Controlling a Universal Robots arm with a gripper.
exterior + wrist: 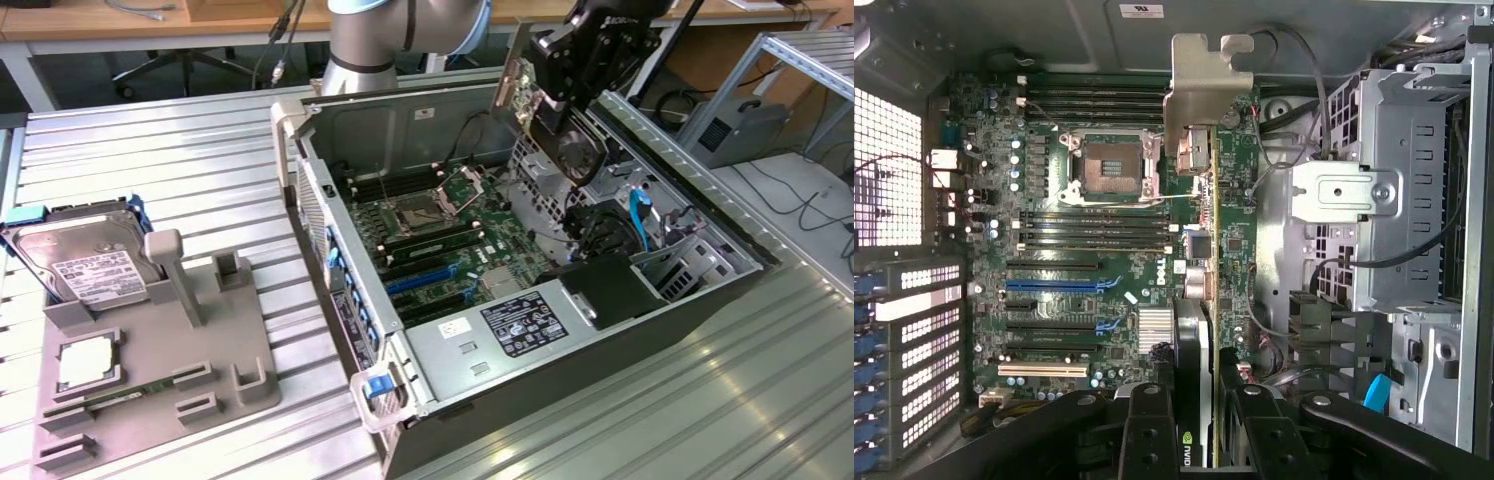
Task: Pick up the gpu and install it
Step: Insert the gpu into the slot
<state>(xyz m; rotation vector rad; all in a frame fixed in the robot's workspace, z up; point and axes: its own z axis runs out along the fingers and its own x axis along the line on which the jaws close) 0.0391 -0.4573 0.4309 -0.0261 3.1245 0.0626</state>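
Observation:
The gpu hangs on edge above the open computer case, over its far right part, fan side facing the exterior view's left. My gripper is shut on the card's upper edge. In the wrist view the gpu appears edge-on, its silver end bracket farthest from the camera, and my gripper clamps it from both sides with black fingers. Beneath it lies the motherboard with its expansion slots; the card stands clear above them, touching none.
A grey holder tray on the exterior view's left carries a silver hard drive, a processor chip and a green memory stick. A metal drive cage and cables crowd the case beside the card. The ribbed metal table surrounds everything.

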